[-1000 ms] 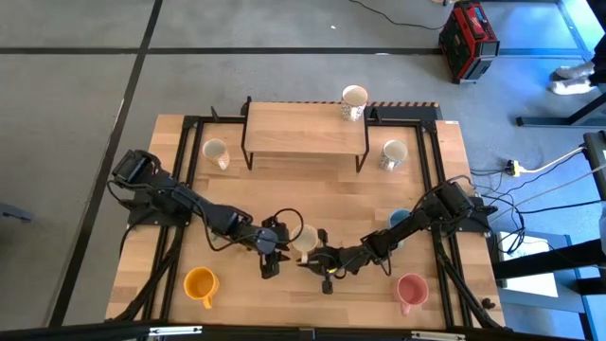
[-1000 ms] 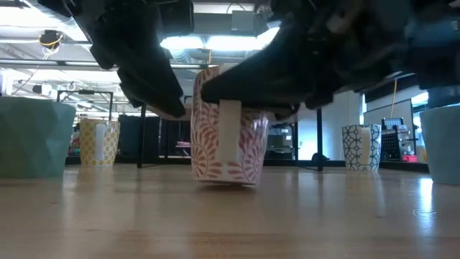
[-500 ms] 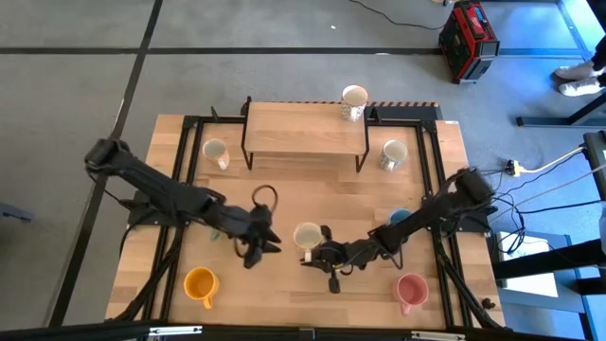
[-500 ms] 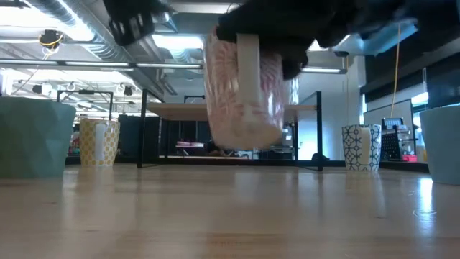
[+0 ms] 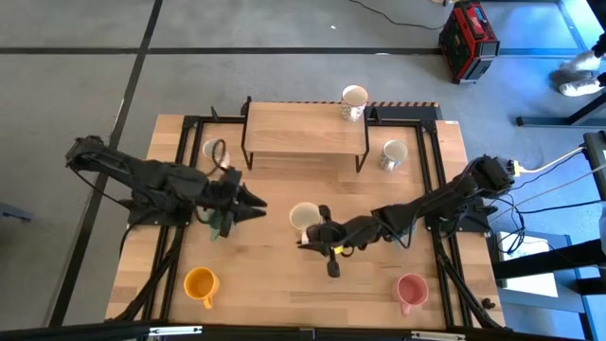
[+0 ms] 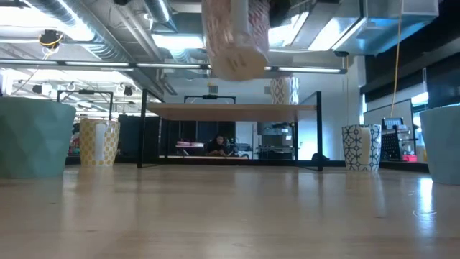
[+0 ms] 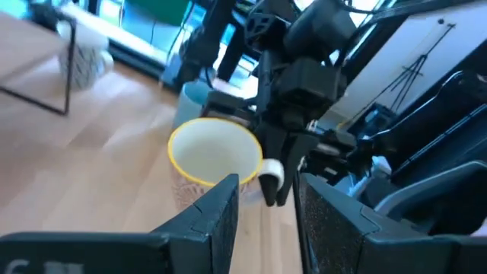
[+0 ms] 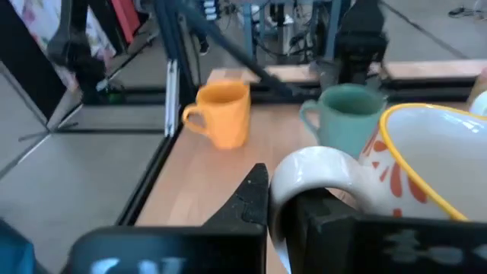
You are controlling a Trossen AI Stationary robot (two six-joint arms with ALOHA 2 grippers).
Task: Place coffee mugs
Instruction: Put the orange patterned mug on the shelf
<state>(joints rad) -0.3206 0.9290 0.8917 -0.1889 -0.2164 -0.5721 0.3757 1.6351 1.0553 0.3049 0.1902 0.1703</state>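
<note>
From above, the right gripper (image 5: 320,234) is gripping a cream mug (image 5: 304,217) by its handle, over mid-table; the left gripper (image 5: 248,204) is moving away from it, fingers parted. At table height, the mug (image 6: 235,36), patterned with red leaves, is hanging clear of the wood. The right wrist camera is showing its yellow rim and white handle (image 8: 316,176) between clenched fingers.

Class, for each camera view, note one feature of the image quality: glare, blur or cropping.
Low view: the lifted patterned mug is cropped at the top and ceiling lights glare. Left wrist view: the scene looks soft. Right wrist view: the mug's handle looms large, with the orange mug hazy.
</note>
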